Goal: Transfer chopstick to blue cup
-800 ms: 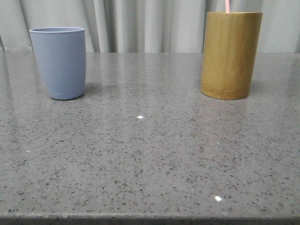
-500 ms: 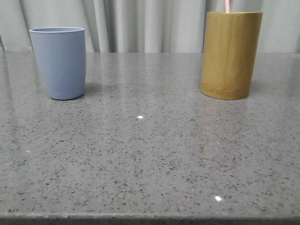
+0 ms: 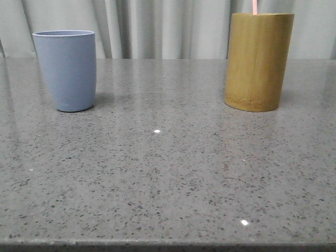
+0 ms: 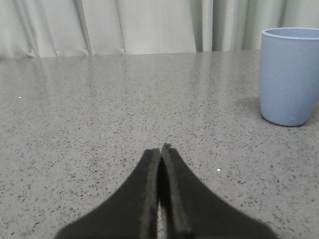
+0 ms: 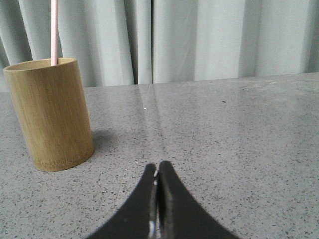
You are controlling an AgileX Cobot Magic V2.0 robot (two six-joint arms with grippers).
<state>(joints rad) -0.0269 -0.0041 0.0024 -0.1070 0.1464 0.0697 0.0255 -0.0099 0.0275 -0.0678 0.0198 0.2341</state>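
Pink chopstick [image 5: 54, 31] upright in bamboo holder [image 5: 50, 113], well apart from right end effector [image 5: 158, 174], fingers pressed together

We see soft, even, fairly bright light from above. Small glints dot the speckled worktop [image 3: 157, 173], which carries pale streaked reflections of the curtain [image 3: 157, 26] toward its far edge. The blue cup [image 3: 66, 70] and bamboo holder [image 3: 257, 60] cast faint short shadows. Both wrist views blur the nearby dark claws.
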